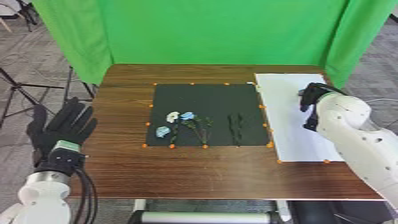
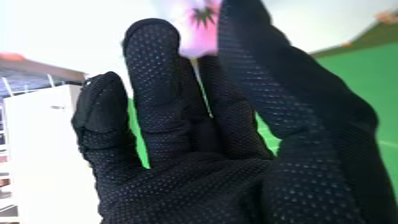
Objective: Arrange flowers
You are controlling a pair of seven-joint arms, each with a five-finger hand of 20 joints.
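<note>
On the mat (image 1: 222, 100), white and blue flowers (image 1: 172, 117) are laid, stems robotward; left fingers (image 1: 63, 119) are spread, empty; right fingers (image 1: 311, 95) nearly straight, hold unclear.

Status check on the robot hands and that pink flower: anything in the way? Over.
Right robot hand open, at the pink flower, by the white board. Left robot hand open, left of the table. Nothing seen blocking.

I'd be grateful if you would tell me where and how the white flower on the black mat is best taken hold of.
I'd pinch the white flower by its stem, just below the bloom, from above and across it: it lies flat, stem towards the robot, with a blue bloom close on the right.
</note>
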